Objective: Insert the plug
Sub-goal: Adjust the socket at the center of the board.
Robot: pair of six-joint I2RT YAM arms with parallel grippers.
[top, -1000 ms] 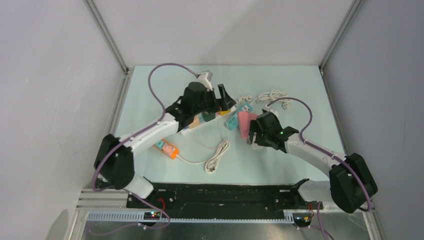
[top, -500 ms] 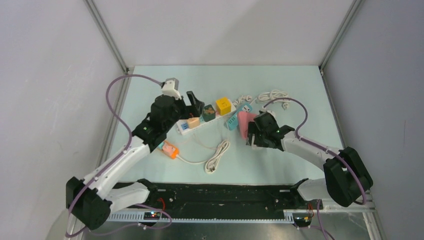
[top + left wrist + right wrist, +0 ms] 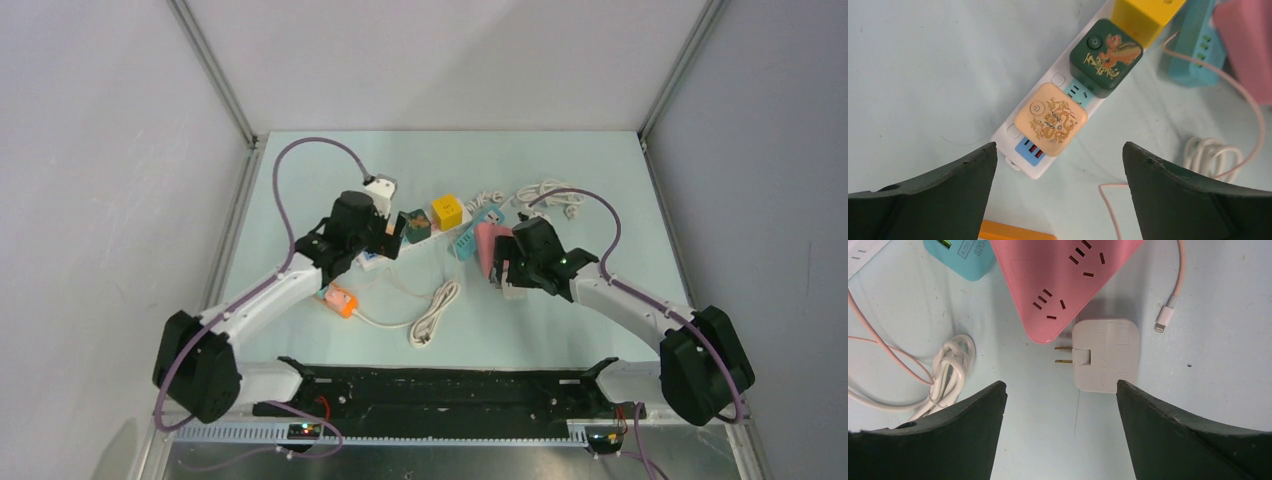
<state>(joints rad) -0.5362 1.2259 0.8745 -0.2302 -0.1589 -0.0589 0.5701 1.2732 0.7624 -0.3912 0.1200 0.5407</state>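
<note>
I've barely begun: my right claw hangs spread and empty over the white plug, which lies loose on the tabletop just beside the pink strip, my left claw gapes over the white strip, and grasping and inserting both remain.

The plug lies just beside the socket block (perhaps touching), coiled cable further left.

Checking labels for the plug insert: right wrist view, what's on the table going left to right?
coiled white cable → white plug → charging cable tip. Left out: the blue block overlaps the coil, and the pink power strip overlaps the plug.
</note>
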